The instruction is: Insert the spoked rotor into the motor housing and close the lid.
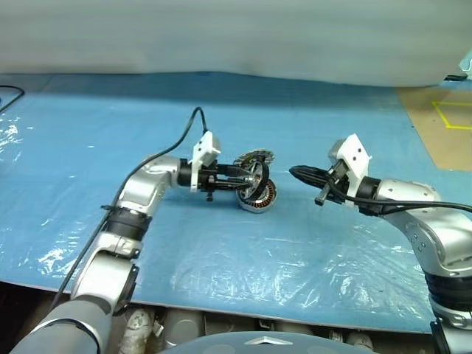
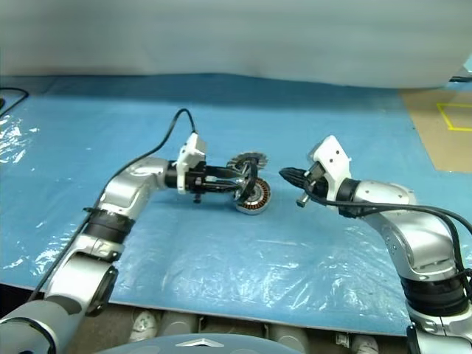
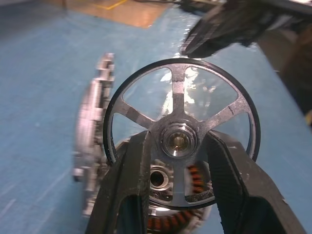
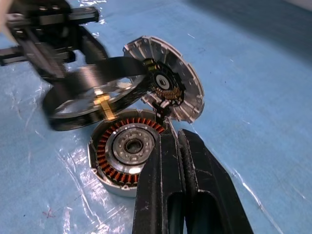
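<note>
Left gripper (image 3: pixel 178 146): clamped on the spoked rotor (image 3: pixel 181 131), just above the motor housing (image 4: pixel 127 152).
Right gripper (image 4: pixel 176 141): pressed together, holding nothing.
Lid (image 4: pixel 168 78): stood open.
Tip: lay the wheel flat over the hub.

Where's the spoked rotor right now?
In the left eye view the spoked rotor is held by the left gripper just above the motor housing, beside the open lid.

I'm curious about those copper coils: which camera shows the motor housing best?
The right wrist view: the motor housing lies open, its copper winding ring and grey hub plain. In the left wrist view the spoked rotor mostly hides it; in the head views it is small.
</note>
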`<state>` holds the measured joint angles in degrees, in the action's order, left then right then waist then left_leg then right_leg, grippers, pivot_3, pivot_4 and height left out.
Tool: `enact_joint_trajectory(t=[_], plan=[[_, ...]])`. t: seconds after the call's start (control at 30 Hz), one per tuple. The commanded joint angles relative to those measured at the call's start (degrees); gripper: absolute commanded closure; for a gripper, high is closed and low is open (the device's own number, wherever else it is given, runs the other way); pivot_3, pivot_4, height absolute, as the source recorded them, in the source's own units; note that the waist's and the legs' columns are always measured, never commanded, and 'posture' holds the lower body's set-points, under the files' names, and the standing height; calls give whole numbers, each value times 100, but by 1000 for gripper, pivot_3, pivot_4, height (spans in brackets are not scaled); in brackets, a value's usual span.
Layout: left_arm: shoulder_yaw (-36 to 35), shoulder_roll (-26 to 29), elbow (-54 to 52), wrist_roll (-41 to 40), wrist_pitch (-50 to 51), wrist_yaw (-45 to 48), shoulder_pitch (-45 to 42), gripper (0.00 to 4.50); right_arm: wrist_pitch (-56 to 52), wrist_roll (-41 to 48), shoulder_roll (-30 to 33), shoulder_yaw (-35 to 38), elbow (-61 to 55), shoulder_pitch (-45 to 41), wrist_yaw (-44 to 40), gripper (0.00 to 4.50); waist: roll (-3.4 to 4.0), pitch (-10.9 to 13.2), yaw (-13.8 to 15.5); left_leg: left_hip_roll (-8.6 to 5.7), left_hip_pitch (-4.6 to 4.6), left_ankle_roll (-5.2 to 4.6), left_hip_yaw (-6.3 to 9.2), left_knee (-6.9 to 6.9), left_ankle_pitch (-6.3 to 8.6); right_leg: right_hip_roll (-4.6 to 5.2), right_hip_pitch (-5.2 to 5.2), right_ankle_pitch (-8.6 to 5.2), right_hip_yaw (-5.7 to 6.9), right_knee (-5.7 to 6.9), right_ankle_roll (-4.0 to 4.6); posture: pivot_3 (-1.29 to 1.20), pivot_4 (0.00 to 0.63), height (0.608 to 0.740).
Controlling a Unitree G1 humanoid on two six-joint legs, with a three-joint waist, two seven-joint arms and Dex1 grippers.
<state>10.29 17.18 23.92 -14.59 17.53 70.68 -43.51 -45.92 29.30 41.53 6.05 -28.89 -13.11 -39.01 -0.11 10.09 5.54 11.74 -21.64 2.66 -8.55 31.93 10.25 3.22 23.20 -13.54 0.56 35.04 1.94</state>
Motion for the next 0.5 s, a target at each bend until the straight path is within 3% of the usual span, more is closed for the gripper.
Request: enact_joint_trajectory(t=[0.03, 0.5], plan=[[189, 56, 332, 205, -230, 205, -275, 3123, -50, 93, 36, 300, -375, 119, 172, 4500, 1, 0, -5, 0, 2, 0, 0, 1, 0, 0, 0, 0, 0, 5, 0, 0, 150, 740], [736, 156, 497, 818, -428, 490, -610, 3123, -53, 119, 16, 452, -577, 405, 469, 4500, 1, -1, 35, -2, 8, 0, 1, 31, 1, 8, -1, -13, -5, 38, 21, 0, 150, 740]])
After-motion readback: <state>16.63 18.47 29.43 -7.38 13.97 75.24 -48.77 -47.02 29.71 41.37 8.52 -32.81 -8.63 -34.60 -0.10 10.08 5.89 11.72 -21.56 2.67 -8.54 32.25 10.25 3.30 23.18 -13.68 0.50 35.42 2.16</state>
